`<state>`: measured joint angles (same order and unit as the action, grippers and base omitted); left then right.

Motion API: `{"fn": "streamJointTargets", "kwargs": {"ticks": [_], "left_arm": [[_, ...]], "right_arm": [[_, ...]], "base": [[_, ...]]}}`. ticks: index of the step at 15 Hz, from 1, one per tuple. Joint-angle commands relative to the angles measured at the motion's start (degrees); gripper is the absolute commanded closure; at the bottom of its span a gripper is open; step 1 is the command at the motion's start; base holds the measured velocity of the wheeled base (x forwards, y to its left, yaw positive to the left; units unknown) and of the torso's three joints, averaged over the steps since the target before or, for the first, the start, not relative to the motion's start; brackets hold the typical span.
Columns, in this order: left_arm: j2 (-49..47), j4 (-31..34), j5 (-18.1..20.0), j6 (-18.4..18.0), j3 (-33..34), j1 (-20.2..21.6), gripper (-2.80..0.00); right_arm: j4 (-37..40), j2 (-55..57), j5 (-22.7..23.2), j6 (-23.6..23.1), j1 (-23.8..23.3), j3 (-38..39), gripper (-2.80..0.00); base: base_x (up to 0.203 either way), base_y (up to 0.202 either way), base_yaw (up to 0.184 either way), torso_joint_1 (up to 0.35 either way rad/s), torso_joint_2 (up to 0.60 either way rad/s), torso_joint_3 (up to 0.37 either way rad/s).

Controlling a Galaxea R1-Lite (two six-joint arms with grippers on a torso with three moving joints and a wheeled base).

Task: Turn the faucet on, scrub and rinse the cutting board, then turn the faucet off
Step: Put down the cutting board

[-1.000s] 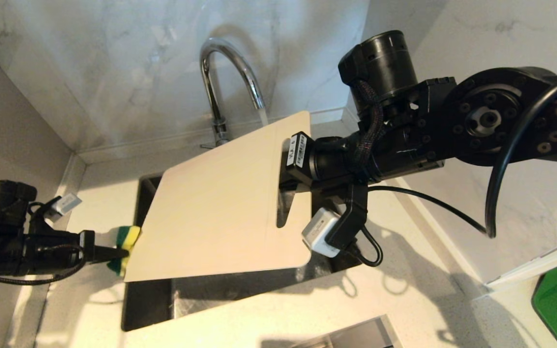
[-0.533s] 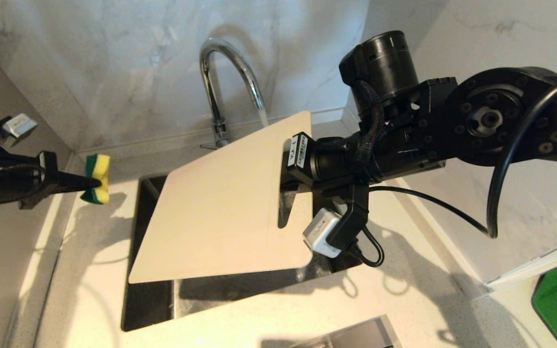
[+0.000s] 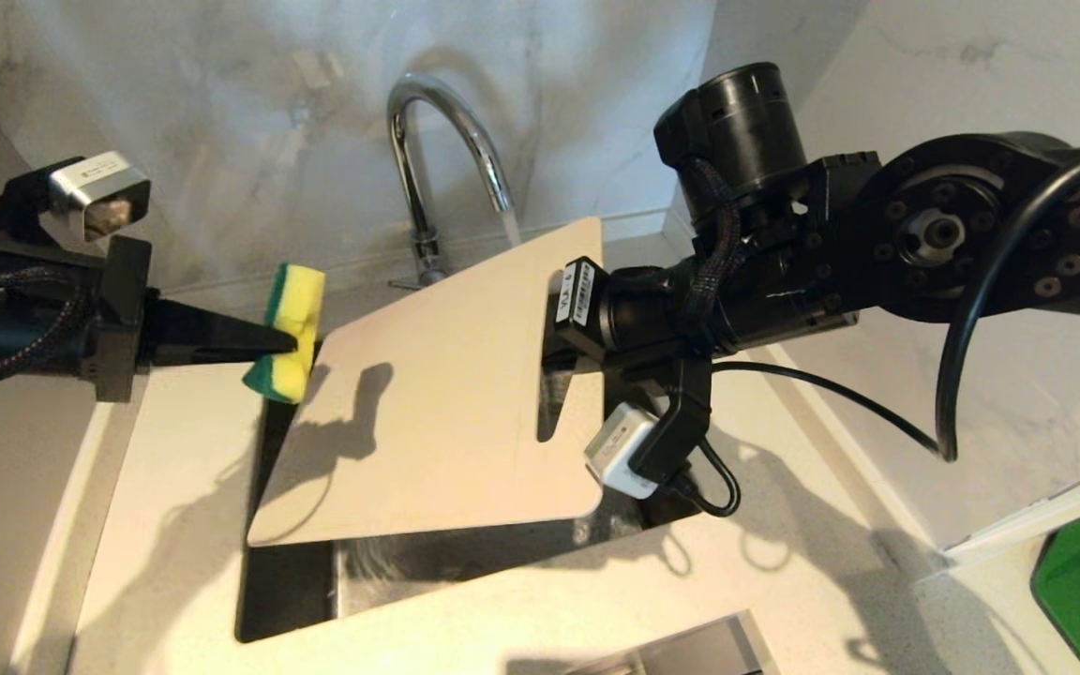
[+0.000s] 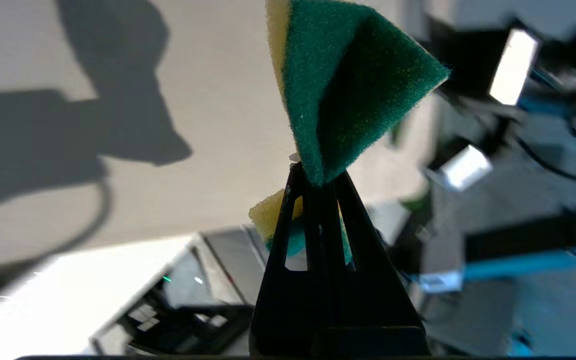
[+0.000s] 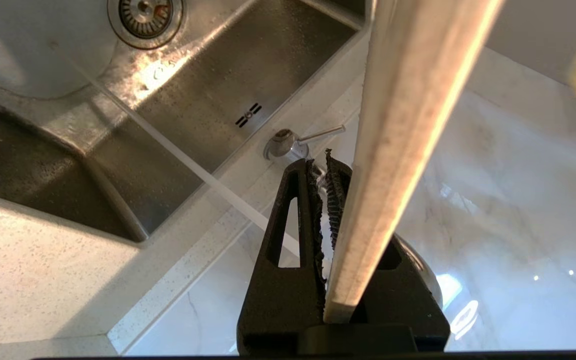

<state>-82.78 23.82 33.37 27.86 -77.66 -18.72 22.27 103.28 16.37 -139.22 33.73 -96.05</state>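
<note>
Over the sink (image 3: 287,600), my right gripper (image 3: 554,352) clamps the cutting board (image 3: 437,412) at its handle slot: stiff, wet, likely slippery. Left gripper (image 3: 282,342) pinches the soft sponge (image 3: 287,330) beside the board's far corner.

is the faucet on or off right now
On. A thin stream of water runs from the faucet spout past the cutting board edge.

Bright, warm light falls from about ten o'clock in the head view, casting a crisp dark shadow across the pale beige rectangular plastic cutting board (image 3: 427,394). The steel sink basin (image 5: 178,85) glints with glare. The left wrist view's background toward three o'clock is blurred.
</note>
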Motion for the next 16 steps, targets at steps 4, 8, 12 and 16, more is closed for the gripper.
{"fn": "streamJointTargets", "kwargs": {"ticks": [4, 8, 12, 16], "left_arm": [[2.5, -3.7, -5.0, 5.1, 7.8, -14.0, 0.0], [0.0, -15.1, -12.5, 4.8, 16.3, -16.5, 0.0], [-3.6, -16.5, -12.9, 5.0, 16.8, -16.5, 0.0], [-5.9, -21.5, -14.6, 5.0, 20.7, -16.0, 0.0]], "right_arm": [[0.1, 0.3, 0.0, 0.1, -0.3, 0.1, 0.0], [-3.3, 0.3, 0.1, 1.3, -0.3, 0.3, 0.0], [-3.5, 0.1, 0.0, 2.8, -0.3, 0.2, 0.0], [-3.5, -0.3, 0.1, 2.8, -0.3, 0.6, 0.0]], "base": [[0.0, 0.0, 0.0, 0.0, 0.0, 0.0], [0.0, 0.0, 0.0, 0.0, 0.0, 0.0], [0.0, 0.0, 0.0, 0.0, 0.0, 0.0], [0.0, 0.0, 0.0, 0.0, 0.0, 0.0]]}}
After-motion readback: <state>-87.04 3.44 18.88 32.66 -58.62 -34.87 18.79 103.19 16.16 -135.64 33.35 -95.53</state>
